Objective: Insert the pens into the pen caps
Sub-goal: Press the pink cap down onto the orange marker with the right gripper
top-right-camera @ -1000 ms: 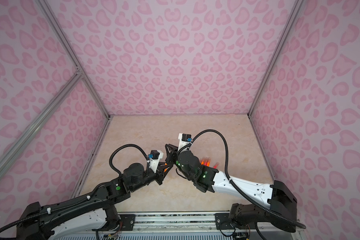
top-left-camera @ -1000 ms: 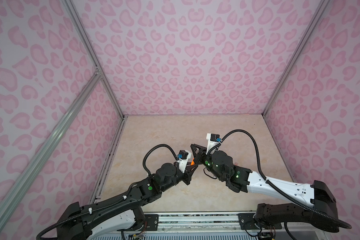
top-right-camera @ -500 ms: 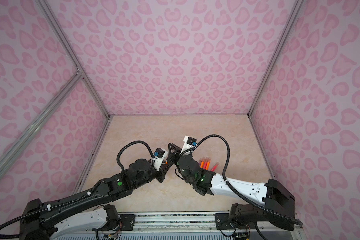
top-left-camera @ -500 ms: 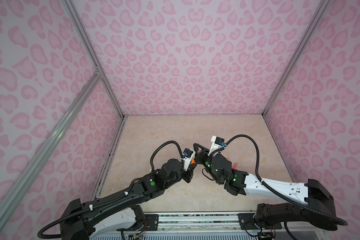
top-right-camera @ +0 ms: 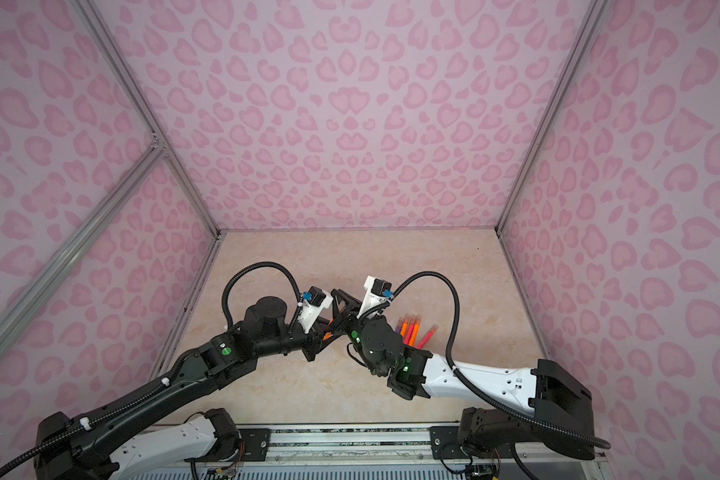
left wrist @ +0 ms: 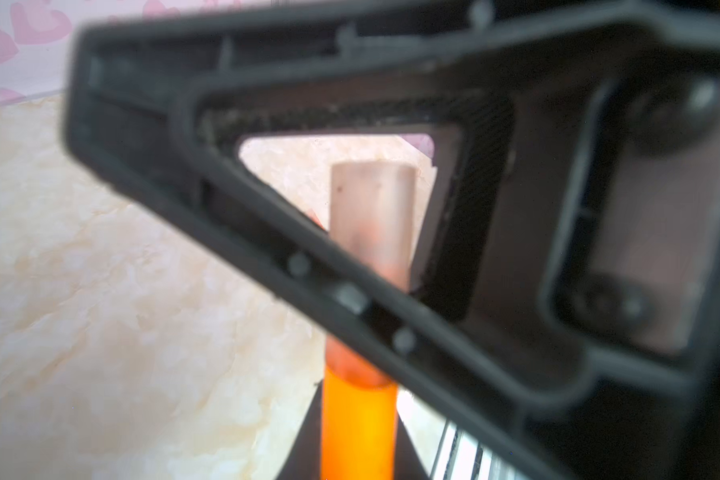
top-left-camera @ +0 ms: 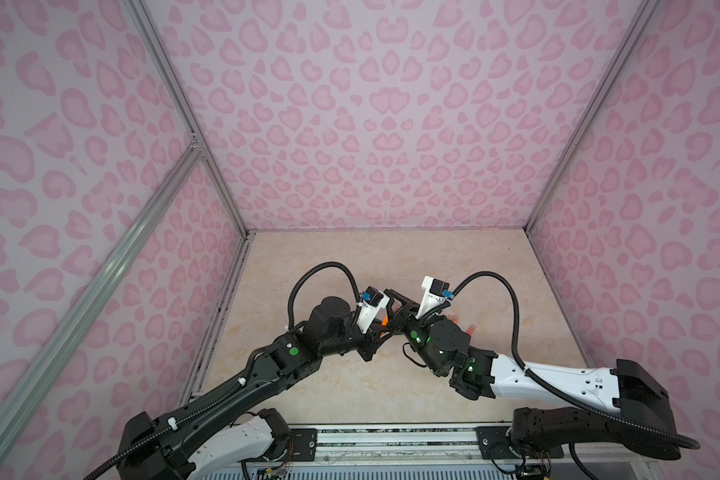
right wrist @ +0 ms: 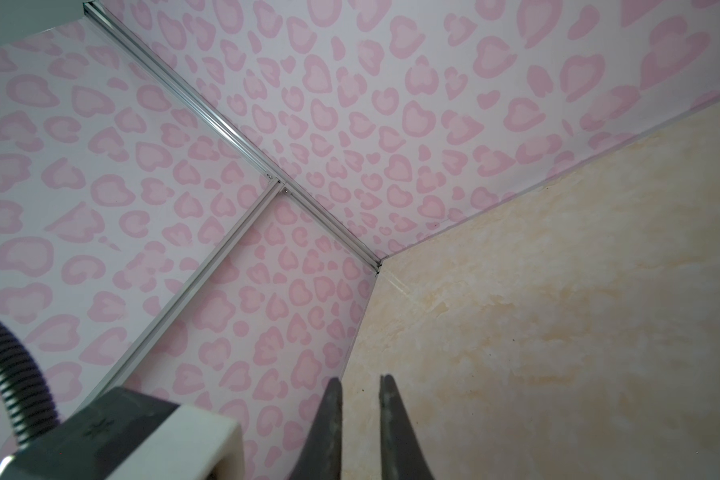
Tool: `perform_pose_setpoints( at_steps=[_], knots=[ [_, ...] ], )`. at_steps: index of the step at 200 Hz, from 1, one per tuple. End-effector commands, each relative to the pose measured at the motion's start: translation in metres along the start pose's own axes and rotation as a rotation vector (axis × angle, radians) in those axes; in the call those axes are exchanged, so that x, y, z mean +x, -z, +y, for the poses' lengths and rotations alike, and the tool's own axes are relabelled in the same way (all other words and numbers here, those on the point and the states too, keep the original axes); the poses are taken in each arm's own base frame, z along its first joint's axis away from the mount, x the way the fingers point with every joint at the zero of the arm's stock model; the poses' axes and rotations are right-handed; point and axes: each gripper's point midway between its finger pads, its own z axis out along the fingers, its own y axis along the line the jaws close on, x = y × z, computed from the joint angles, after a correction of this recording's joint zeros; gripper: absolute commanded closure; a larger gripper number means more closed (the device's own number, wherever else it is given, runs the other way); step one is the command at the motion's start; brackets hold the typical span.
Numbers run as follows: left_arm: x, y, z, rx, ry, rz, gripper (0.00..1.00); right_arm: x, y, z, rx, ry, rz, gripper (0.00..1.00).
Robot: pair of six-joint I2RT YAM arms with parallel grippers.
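Grippers are met tip to tip over the middle of the table (top-right-camera: pixel 350 257) in both top views. The left gripper (top-left-camera: pixel 380 332) is clenched on an orange pen (top-right-camera: pixel 330 323), of which only a short stretch shows between the two tools. The right gripper (top-right-camera: pixel 341 297) is angled in from the opposite side. Other pens (top-right-camera: pixel 410 328) lie bunched on the table just beside the right wrist and are partly hidden by it. Whether they are capped cannot be told.

Left wrist view: the orange pen (left wrist: pixel 358 432) is held upright in the picture, side-on to the camera, presumably so that its tip is presented squarely. A pen cap (left wrist: pixel 373 216), pale and translucent, is seated over the tip end, its rim overlapping the orange barrel. It is seen through the open triangular frame of a right finger (left wrist: pixel 246 216), which crosses the picture out of focus. The cap is judged to be pinched by the right gripper, though the contact itself is hidden.

Right wrist view: the two dark fingertips (right wrist: pixel 331 419) are drawn nearly together, with a narrow slot between them. Neither cap nor pen is in frame. The left wrist camera housing (right wrist: pixel 121 436) is close alongside. Pushing the cap home is judged to be the step in hand; depth of seating is not confirmable.
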Motion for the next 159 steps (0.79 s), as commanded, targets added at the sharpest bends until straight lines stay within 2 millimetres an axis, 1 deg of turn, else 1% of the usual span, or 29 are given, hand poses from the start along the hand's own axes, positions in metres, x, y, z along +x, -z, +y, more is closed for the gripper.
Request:
perform_pose_setpoints(
  at_steps=[1,35,54,65,78,95,109,111,124,140,159],
  knots=[
    [-0.099,0.037,0.057,-0.397,0.039,-0.449,0.97,0.079,0.011,-0.023,0.069,0.046,0.314,1.0],
    [-0.098,0.041,0.064,-0.508,0.011,-0.455,0.97,0.092,0.008,-0.017,0.048,-0.02,0.339,1.0],
    [-0.095,0.038,0.061,-0.483,0.007,-0.445,0.96,0.085,0.009,-0.01,-0.005,-0.017,0.312,1.0],
    [-0.091,0.033,0.053,-0.421,0.001,-0.43,0.96,0.077,0.011,-0.013,0.001,-0.008,0.278,1.0],
    [-0.084,0.028,0.034,-0.308,-0.014,-0.405,0.96,0.067,0.012,-0.012,-0.014,-0.003,0.246,1.0],
    [-0.068,0.023,0.011,-0.174,-0.021,-0.369,0.96,0.057,0.014,-0.01,-0.015,0.029,0.233,1.0],
    [-0.052,0.02,0.0,-0.103,0.002,-0.339,0.96,0.047,0.018,-0.01,-0.004,0.052,0.221,1.0],
    [-0.055,0.022,-0.003,-0.092,0.004,-0.357,0.96,0.046,0.019,-0.01,-0.003,0.054,0.218,1.0],
    [-0.05,0.023,-0.007,-0.062,0.025,-0.357,0.96,0.038,0.023,-0.011,0.003,0.068,0.202,1.0],
    [-0.044,0.023,-0.009,-0.055,0.039,-0.354,0.96,0.031,0.027,-0.012,0.011,0.085,0.192,1.0],
    [-0.041,0.024,-0.012,-0.039,0.046,-0.349,0.96,0.027,0.029,-0.014,0.015,0.091,0.182,0.93]
  ],
)
